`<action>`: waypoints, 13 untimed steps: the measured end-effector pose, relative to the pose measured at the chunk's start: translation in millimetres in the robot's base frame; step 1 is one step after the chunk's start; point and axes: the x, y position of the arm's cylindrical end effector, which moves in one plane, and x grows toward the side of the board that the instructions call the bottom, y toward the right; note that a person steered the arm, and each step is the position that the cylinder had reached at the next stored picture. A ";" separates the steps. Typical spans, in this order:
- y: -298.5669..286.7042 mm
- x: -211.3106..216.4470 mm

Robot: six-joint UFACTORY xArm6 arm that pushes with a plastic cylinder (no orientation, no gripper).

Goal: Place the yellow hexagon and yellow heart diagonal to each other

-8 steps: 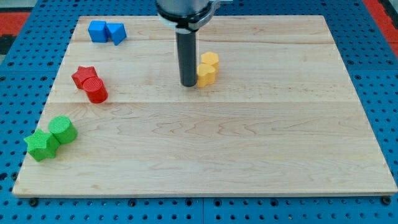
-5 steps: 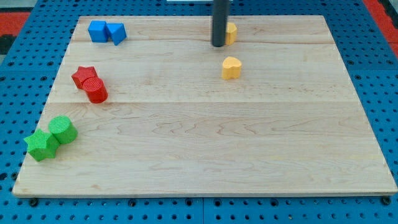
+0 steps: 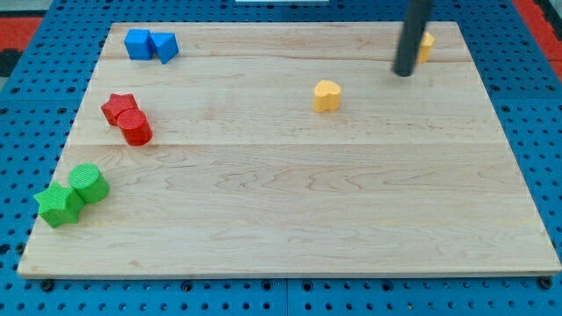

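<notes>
- My tip [image 3: 404, 74]: lower end of a straight dark rod entering from the view's top, resting on the wooden board [image 3: 290, 219] near its upper right corner. The rod carries no gripper and no fingers, so there is nothing to open, close or grasp with.
- Yellow hexagon [image 3: 426, 46]: just to the view's right of the rod and slightly above the tip, mostly hidden behind the rod (only a sliver of its right side shows, so the shape is hard to confirm). Whether rod and block touch cannot be told.
- Yellow heart [image 3: 327, 95]: alone on the board, down and to the view's left of the tip, well apart from the yellow hexagon and lying diagonally from it.
- Blue cube [image 3: 137, 43] and blue triangular block [image 3: 164, 46]: side by side and touching, upper left corner of the board.
- Red star [image 3: 118, 107] and red cylinder [image 3: 135, 127]: touching, left side of the board, cylinder toward the view's bottom right of the star.
- Green cylinder [image 3: 89, 183] and green star [image 3: 58, 204]: touching, lower left edge of the board.
- Surround: blue perforated table [image 3: 35, 290] under the board.
</notes>
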 end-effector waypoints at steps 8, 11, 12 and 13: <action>-117.8 60.3; -88.9 109.5; -127.7 100.7; -131.4 47.1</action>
